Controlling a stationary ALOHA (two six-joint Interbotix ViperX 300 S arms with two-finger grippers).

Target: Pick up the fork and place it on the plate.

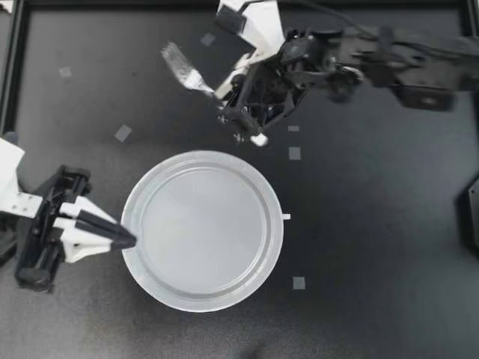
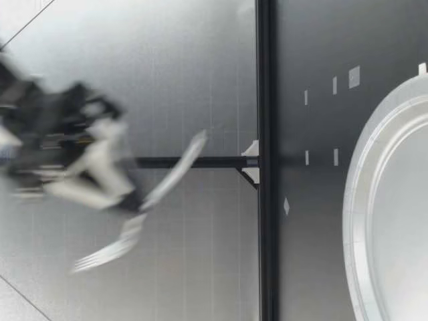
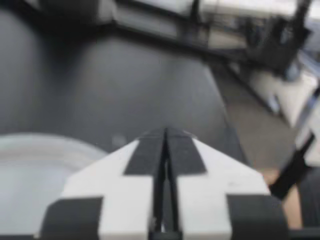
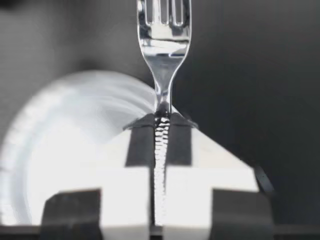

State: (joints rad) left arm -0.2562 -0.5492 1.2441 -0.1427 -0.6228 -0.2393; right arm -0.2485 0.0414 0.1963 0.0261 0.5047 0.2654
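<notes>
Fork (image 1: pixel 183 67) is clamped by its handle in the right gripper (image 1: pixel 224 91) and held clear of the table (image 1: pixel 374 224) near its far edge. Its long axis runs out from the fingers toward the table's far left corner, tines leading, pointing away from the plate (image 1: pixel 202 157). The plate lies just on the near side of that gripper, at the table's middle, so the carry probably heads toward the near edge. The left gripper (image 1: pixel 126 240), fingers pressed together and empty, hovers above the plate's left rim.
</notes>
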